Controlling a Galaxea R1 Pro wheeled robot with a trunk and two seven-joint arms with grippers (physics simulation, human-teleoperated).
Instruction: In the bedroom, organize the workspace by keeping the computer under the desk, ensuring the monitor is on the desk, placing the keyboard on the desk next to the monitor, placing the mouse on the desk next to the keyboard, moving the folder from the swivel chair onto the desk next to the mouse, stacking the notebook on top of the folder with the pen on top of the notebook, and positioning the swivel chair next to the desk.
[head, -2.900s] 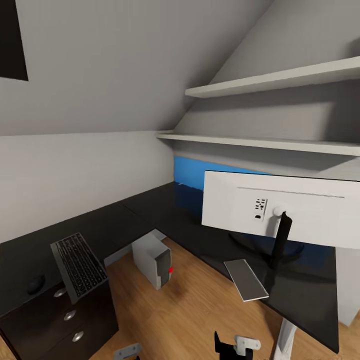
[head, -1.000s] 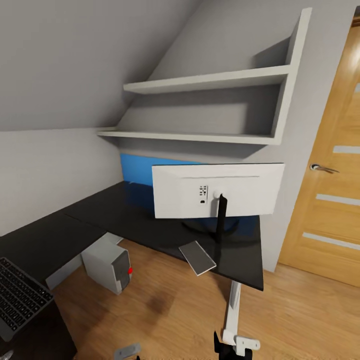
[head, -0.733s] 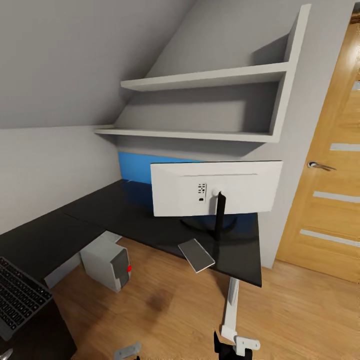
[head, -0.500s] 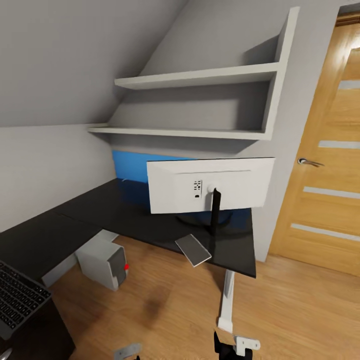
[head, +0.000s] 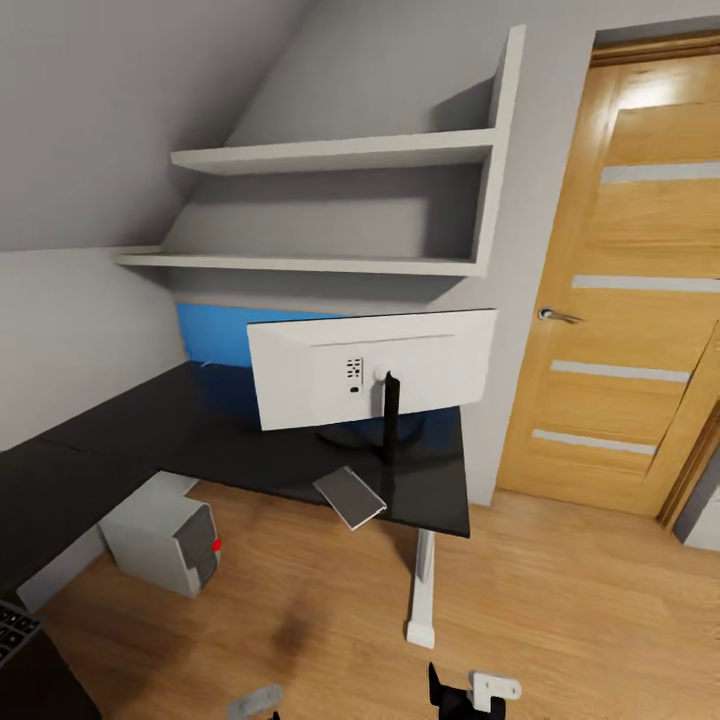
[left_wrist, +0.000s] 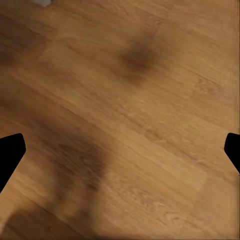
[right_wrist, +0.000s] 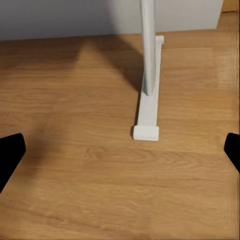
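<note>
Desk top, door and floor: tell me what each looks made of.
Desk top: a matte black board, perhaps laminate; it shows no grain and only a soft sheen. Its leg looks like white painted metal, though plastic is possible.
Door: warm oak-like wood or veneer with pale, frosted-looking strips and a metallic lever handle.
Floor: wood planks or laminate, with visible grain and board seams.

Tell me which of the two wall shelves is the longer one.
The lower shelf; it runs further left along the wall than the upper shelf above it.
</note>
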